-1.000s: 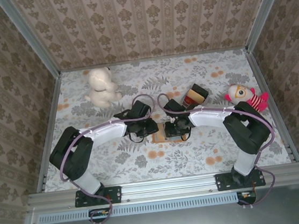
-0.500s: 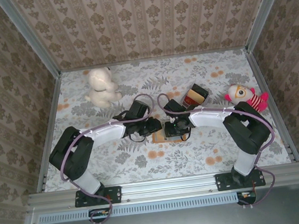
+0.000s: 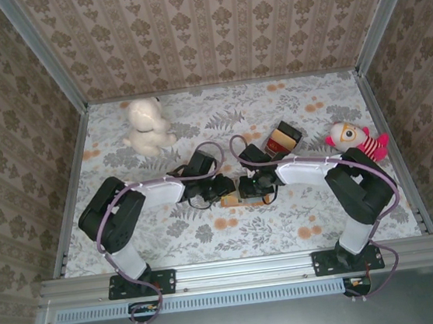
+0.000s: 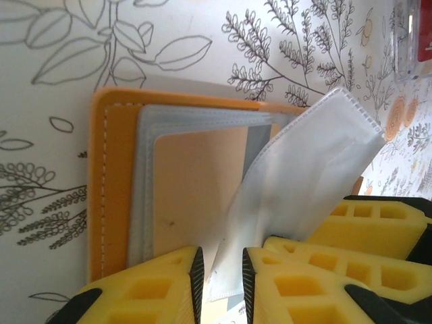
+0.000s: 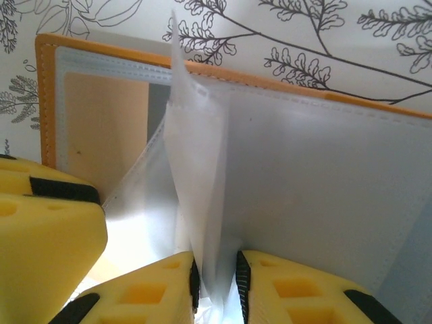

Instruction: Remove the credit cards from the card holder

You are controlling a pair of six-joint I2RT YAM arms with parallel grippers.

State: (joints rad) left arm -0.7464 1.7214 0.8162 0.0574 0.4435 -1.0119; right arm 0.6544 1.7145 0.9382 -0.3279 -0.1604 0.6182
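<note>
Card holder [image 3: 235,200] lies open around mid-worktop [image 3: 301,215], slightly toward the near edge. Its orange cover is flat down and the blue-grey pages face up.

Change over the last second: my left arm has swung in toward centre, so my left pincer [image 4: 219,270] now sits right at the holder's left side. My right arm has barely shifted.

Left pincer is part open at a clear pocket page [image 4: 317,162], which is lifted off the stack and bows up to the right. Right pincer [image 5: 214,277] is part open around a page edge too, with the sheet standing upright between its fingers. I can't tell whether it's the same page or a neighbour.

Credit cards: I can't tell which pocket has them. The tan panel under the flat pocket could be lining or a card.

My read: both pincers are now at the pages and I'm spreading them to expose a pocket. No card is out yet, so the task is still early. One pincer will likely have to pull a card.
</note>
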